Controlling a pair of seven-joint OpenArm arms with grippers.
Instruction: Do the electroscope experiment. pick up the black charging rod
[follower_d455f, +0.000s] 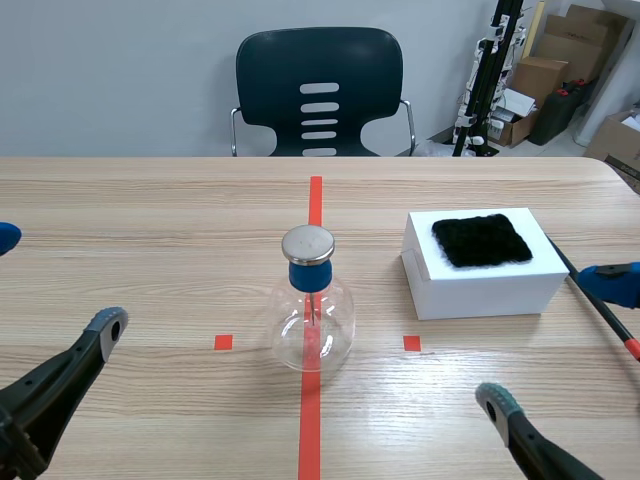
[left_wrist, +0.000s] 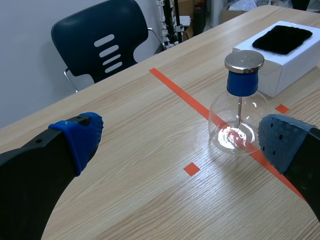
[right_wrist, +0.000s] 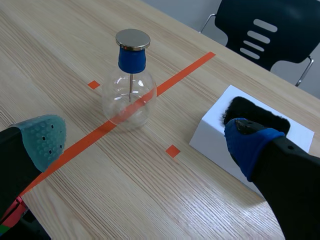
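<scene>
The black charging rod lies on the table just right of the white box, slanting toward me and ending in a red tip. My right gripper is open beside the box. Its far blue-padded finger crosses over the rod in the scene view, with nothing gripped. In the right wrist view the rod can't be seen. My left gripper stands open at the table's near left, away from the rod. In the left wrist view, my left gripper has nothing between its fingers.
A glass flask electroscope with a blue stopper and metal cap stands on the centre tape line. The white box carries a black fur pad. A dark chair stands beyond the table's far edge.
</scene>
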